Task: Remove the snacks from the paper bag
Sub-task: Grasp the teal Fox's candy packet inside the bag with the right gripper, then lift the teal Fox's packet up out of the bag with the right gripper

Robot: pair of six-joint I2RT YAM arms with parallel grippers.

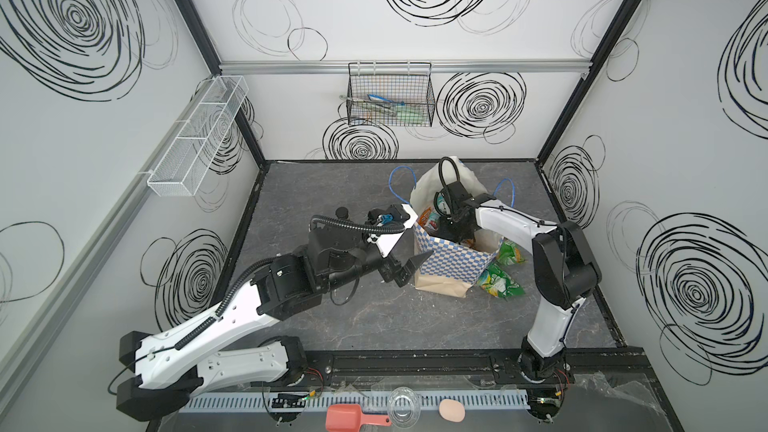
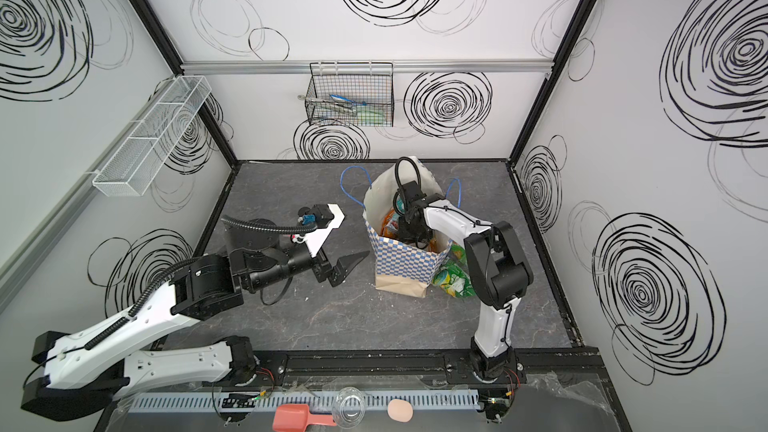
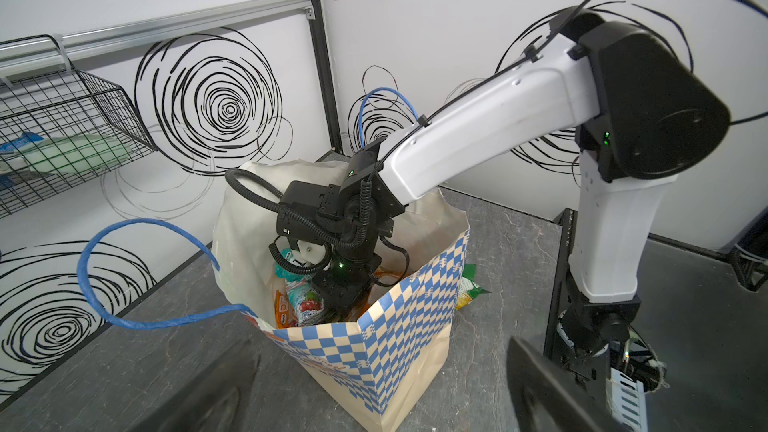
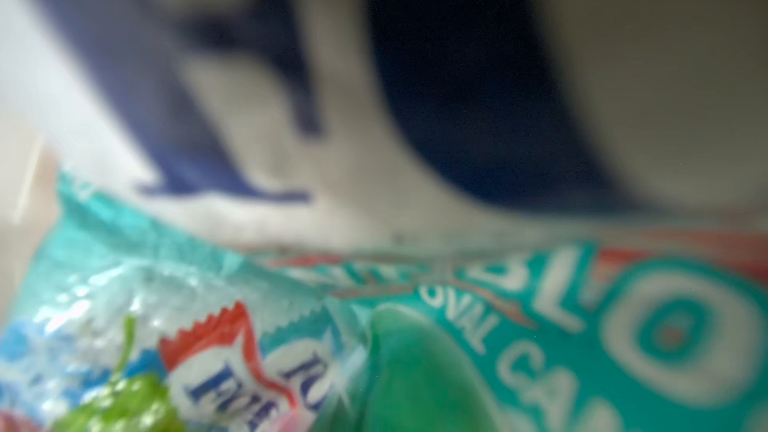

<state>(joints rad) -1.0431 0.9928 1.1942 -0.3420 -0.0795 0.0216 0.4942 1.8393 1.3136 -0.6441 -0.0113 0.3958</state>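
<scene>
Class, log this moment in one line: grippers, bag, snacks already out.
right gripper: shut, down inside paper bag | left gripper: open, beside bag | green packets: on table beside bag

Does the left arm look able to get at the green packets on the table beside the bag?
Probably not directly: the paper bag stands between the left gripper and the green packets, and the right arm hangs over that side.

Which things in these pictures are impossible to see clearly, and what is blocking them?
- Tips of the right gripper: left wrist view, hidden behind the paper bag wall; any grip unknown.
- Snacks deep in the bag: every view, covered by upper packets and the gripper.
- Teal packet: right wrist view, too near, blurred.
- Green packets: both top views, partly behind bag and right arm.
</scene>
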